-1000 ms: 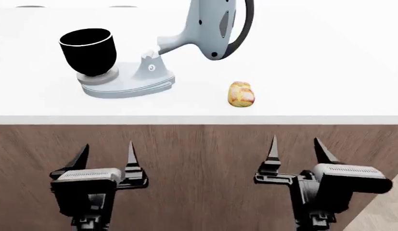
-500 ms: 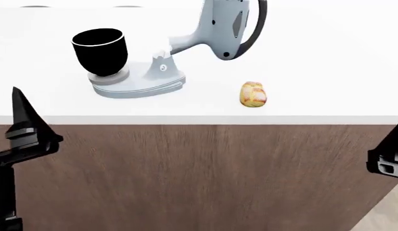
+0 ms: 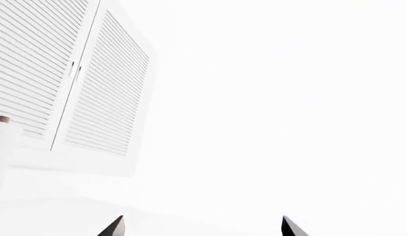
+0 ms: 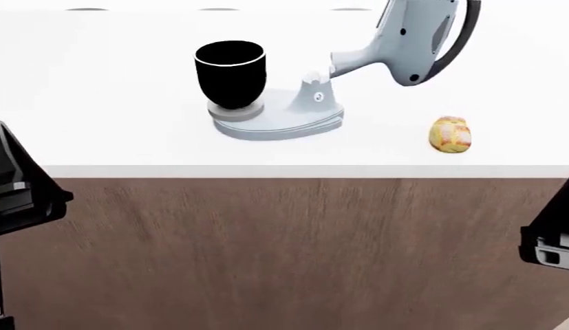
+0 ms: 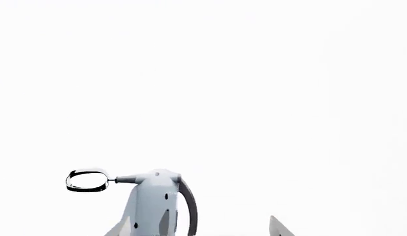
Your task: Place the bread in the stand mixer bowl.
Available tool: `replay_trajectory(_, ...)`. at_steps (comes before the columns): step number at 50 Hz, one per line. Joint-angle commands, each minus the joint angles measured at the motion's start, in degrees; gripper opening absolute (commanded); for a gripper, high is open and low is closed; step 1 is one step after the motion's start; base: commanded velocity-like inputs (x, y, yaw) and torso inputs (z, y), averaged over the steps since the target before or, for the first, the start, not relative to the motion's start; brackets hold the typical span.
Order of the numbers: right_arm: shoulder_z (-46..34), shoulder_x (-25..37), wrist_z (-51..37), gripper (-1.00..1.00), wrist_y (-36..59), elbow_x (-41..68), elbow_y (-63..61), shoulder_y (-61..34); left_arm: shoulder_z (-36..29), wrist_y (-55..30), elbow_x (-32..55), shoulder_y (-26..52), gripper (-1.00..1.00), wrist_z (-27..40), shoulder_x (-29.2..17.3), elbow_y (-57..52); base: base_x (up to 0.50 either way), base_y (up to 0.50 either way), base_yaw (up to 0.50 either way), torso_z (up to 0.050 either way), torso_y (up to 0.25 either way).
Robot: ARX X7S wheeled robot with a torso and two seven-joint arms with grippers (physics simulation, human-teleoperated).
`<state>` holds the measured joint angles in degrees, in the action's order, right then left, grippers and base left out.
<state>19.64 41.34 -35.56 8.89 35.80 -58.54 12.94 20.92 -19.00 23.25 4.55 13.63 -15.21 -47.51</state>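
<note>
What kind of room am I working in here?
Most likely a kitchen: a stand mixer with its black bowl sits on a white counter, a bread roll beside it, and louvered cabinet doors nearby.

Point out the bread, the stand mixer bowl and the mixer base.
bread [image 4: 451,134], head view, middle of its golden top.
stand mixer bowl [image 4: 231,79], head view, glossy black outer wall.
mixer base [image 4: 289,124], head view, flat blue-grey foot beside the bowl.

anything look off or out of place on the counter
Nothing spilled or damaged. The mixer head is tilted up, away from the bowl, which sits upright on the base, open on top. The bread lies alone on the counter, apart from the mixer.
</note>
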Motion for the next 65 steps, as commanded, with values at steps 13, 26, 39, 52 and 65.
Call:
replay_trajectory(13, -1.79, 2.56, -2.61, 1.0, -1.21, -1.31, -0.24, 0.76, -0.78, 0.69, -0.25, -0.21, 1.0, 0.38, -0.75, 0.03, 0.0, 0.26, 0.0, 0.0, 0.0)
replay_trajectory(26, 0.05, 4.71, -6.39, 1.0, -1.39, 1.46, -0.65, 2.53, -0.67, 1.14, -0.07, -0.79, 1.0, 0.7, -0.97, -0.16, 0.0, 0.17, 0.0, 0.0, 0.0)
replay_trajectory(39, 1.27, 5.93, -7.36, 1.0, -4.19, 1.8, -0.8, 5.14, -0.9, 1.39, 0.13, -1.06, 1.0, 0.87, -1.33, -0.13, 0.46, 0.0, 0.0, 0.0, 0.0)
replay_trajectory(52, 1.64, 7.49, -10.54, 1.0, -4.63, 1.87, -0.65, 5.83, -1.07, 1.18, 0.45, -0.72, 1.0, 1.38, -1.78, -0.08, 0.39, 0.0, 0.0, 0.0, 0.0)
replay_trajectory(65, 1.15, 9.34, -13.17, 1.0, -5.23, 1.14, -0.57, 6.96, -1.12, 1.86, 0.44, -1.33, 1.0, 1.52, -1.9, 0.09, 0.0, 0.0, 0.0, 0.0, 0.0)
